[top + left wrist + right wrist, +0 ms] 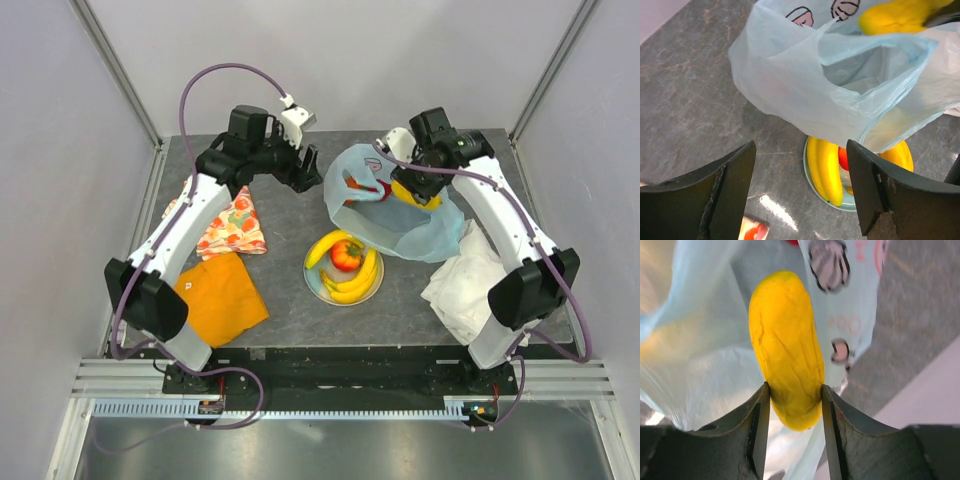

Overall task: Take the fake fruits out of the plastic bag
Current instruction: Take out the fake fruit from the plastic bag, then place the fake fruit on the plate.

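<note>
The light-blue plastic bag (405, 225) lies at the back centre of the table, its mouth open toward the front. My right gripper (413, 190) is over the bag, shut on a yellow fruit (786, 345), which also shows in the top view (420, 196). Something red (367, 189) shows inside the bag's mouth. Bananas and a red apple-like fruit (346, 256) lie on a pale plate (312, 280) in front of the bag. My left gripper (300, 165) is open and empty, just left of the bag (830, 85), above the table.
A fruit-patterned cloth (232, 226) and an orange cloth (222, 297) lie at the left. A white cloth (465, 282) lies at the right, beside the bag. Grey walls close in the table on three sides.
</note>
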{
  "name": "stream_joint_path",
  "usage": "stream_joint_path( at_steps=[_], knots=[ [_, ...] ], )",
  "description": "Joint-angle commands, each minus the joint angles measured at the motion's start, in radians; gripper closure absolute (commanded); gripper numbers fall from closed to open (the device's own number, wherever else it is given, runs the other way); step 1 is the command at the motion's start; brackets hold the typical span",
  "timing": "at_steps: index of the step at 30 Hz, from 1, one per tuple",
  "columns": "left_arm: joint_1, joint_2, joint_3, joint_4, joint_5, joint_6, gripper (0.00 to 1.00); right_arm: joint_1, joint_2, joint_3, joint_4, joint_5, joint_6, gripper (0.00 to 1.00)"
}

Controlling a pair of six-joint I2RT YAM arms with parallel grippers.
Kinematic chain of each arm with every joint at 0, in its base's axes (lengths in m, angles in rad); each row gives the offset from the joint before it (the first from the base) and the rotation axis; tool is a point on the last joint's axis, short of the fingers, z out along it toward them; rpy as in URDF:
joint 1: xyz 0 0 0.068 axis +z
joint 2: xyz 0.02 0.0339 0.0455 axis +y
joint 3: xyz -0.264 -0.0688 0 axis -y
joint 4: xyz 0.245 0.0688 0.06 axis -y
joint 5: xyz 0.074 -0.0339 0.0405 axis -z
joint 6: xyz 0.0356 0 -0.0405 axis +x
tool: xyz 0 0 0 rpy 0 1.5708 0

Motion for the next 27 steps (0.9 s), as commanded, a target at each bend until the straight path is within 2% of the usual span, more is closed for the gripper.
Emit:
stream_joint_path(
  at_steps=[1,2,6,9,11,12,13,15,17,21,27],
  knots=[
    [0.015,-0.133,-0.03,0.029,-0.115,-0.082,0.19,0.0,-0.098,-0.079,-0.127,0.19,0.094,0.76],
    [0.02,-0.177,-0.071,0.03,-0.126,-0.095,0.18,0.0,-0.123,-0.071,-0.132,0.151,0.085,0.76],
    [0.038,-0.306,-0.182,0.029,-0.167,-0.121,0.15,0.031,-0.213,0.067,-0.237,-0.235,0.103,0.79],
    [0.078,-0.382,-0.25,0.029,-0.164,-0.122,0.15,0.145,-0.235,0.06,-0.233,-0.369,0.207,0.8],
    [0.118,-0.409,-0.28,0.024,-0.154,-0.133,0.15,0.265,-0.252,0.009,-0.206,-0.436,0.2,0.8],
    [0.135,-0.431,-0.287,0.019,-0.131,-0.142,0.15,0.306,-0.253,-0.032,-0.195,-0.434,0.168,0.79],
    [0.164,-0.442,-0.293,0.018,-0.117,-0.147,0.15,0.398,-0.244,-0.048,-0.192,-0.386,0.119,0.79],
    [0.188,-0.475,-0.3,0.015,-0.086,-0.151,0.15,0.474,-0.209,-0.074,-0.167,-0.338,0.063,0.79],
    [0.225,-0.494,-0.302,0.006,-0.065,-0.159,0.15,0.551,-0.181,-0.091,-0.085,-0.215,0.049,0.8],
    [0.277,-0.538,-0.302,-0.011,-0.005,-0.164,0.15,0.569,-0.007,-0.002,-0.046,-0.178,0.115,0.83],
    [0.281,-0.601,-0.353,-0.013,0.044,-0.151,0.16,0.572,0.115,0.012,0.037,-0.036,0.084,0.83]
  ],
)
